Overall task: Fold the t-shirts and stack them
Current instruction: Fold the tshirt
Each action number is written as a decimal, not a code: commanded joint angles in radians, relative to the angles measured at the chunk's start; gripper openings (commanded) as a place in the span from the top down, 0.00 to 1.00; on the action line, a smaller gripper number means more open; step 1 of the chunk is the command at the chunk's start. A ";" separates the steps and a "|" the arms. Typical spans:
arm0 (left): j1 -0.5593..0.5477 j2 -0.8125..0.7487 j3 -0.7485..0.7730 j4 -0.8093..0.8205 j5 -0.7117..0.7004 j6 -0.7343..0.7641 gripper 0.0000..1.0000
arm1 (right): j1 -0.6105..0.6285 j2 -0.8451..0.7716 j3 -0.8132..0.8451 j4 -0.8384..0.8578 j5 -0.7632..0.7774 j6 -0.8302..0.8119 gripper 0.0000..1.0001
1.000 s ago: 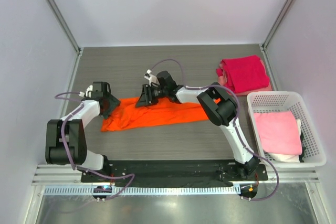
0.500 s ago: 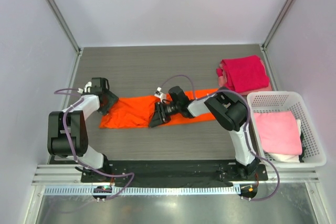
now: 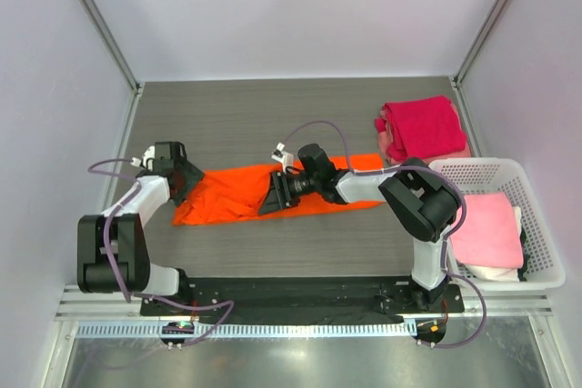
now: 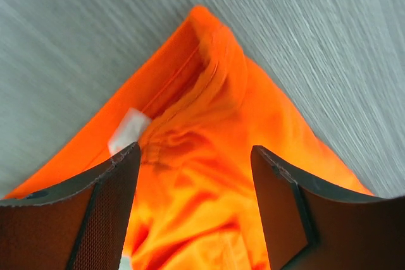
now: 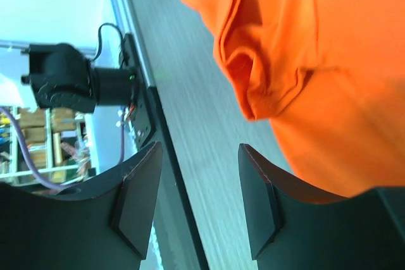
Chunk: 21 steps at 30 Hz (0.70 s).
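Note:
The bright orange t-shirt (image 3: 236, 193) lies as a long crumpled band across the middle of the table. My left gripper (image 3: 185, 184) is open over its left end; the left wrist view shows the collar and a white label (image 4: 130, 128) between my spread fingers (image 4: 114, 207). My right gripper (image 3: 273, 195) is open and empty at the shirt's near edge, with the orange cloth (image 5: 316, 61) beside my fingers (image 5: 259, 200). A folded magenta-red shirt (image 3: 421, 126) lies on a pale pink one (image 3: 386, 138) at the far right.
A white lattice basket (image 3: 536, 215) stands at the right edge and holds a pale pink shirt (image 3: 482, 227) over something white. The black base rail (image 3: 291, 295) runs along the near edge. Grey walls enclose the table.
My right gripper has moved from the shirt's far edge to its near edge. The shirt's right end now reaches further right and back. My left gripper has barely moved.

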 commanded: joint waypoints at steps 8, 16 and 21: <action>-0.005 -0.325 -0.048 -0.125 -0.019 -0.046 0.20 | 0.071 0.049 0.225 -0.230 0.175 -0.161 0.40; -0.113 -0.409 -0.105 -0.137 0.120 -0.118 0.22 | 0.086 0.027 0.266 -0.316 0.213 -0.219 0.49; -0.150 -0.422 -0.131 -0.112 0.186 -0.130 0.26 | 0.109 0.027 0.274 -0.304 0.101 -0.189 0.67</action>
